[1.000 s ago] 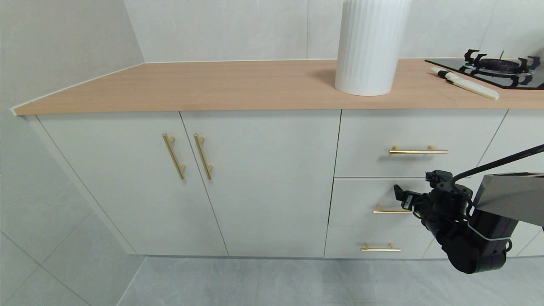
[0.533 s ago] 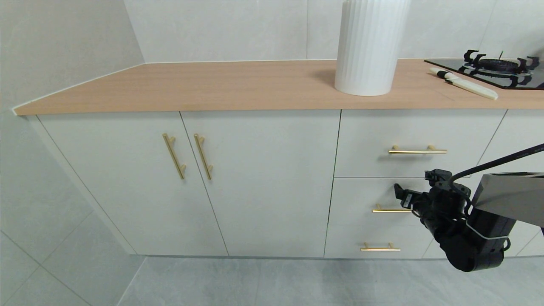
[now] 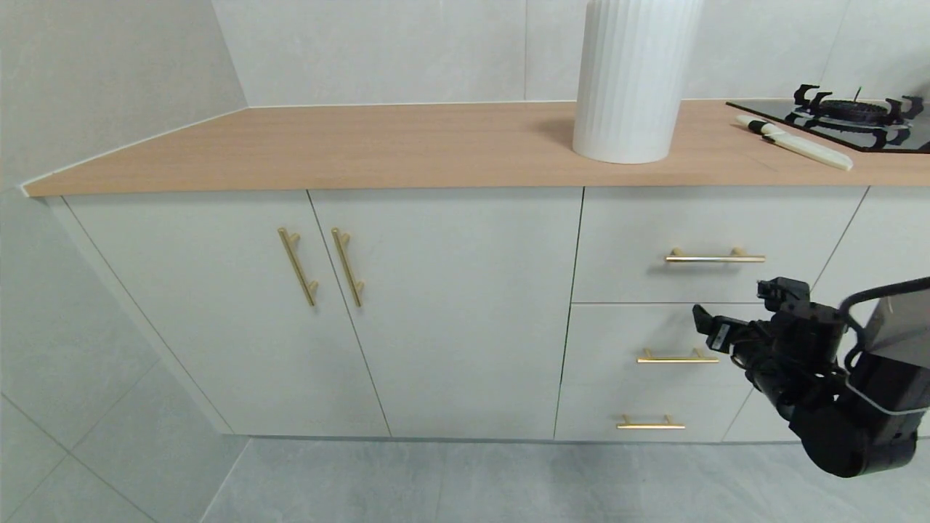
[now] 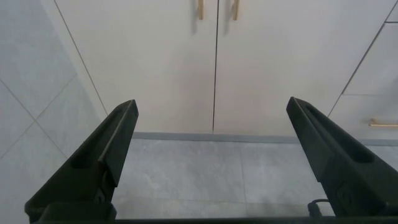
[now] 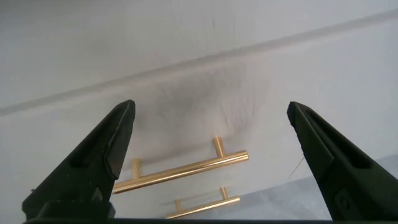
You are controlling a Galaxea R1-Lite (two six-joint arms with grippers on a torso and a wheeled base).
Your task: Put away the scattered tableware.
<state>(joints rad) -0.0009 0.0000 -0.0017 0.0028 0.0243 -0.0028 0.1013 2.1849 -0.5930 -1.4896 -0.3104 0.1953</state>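
Observation:
A white knife (image 3: 795, 143) with a dark band on its handle lies on the wooden countertop (image 3: 363, 149) at the far right, beside the hob. Below it, my right gripper (image 3: 737, 309) hangs open in front of the drawer stack, just right of the middle drawer's gold handle (image 3: 672, 357) and apart from it. In the right wrist view the right gripper (image 5: 210, 112) is spread wide, with that handle (image 5: 186, 169) beyond the fingers and nothing between them. My left gripper (image 4: 211, 109) is open and empty, low above the grey floor before the cabinet doors.
A tall white ribbed cylinder (image 3: 631, 80) stands on the counter left of the knife. A black gas hob (image 3: 850, 116) fills the far right corner. The top drawer handle (image 3: 715, 257) and bottom drawer handle (image 3: 650, 423) flank the middle one; two closed doors (image 3: 320, 265) are to the left.
My right gripper has shifted to the right and slightly up, drawing away from the middle drawer handle. The drawers stay closed and nothing on the counter has moved.

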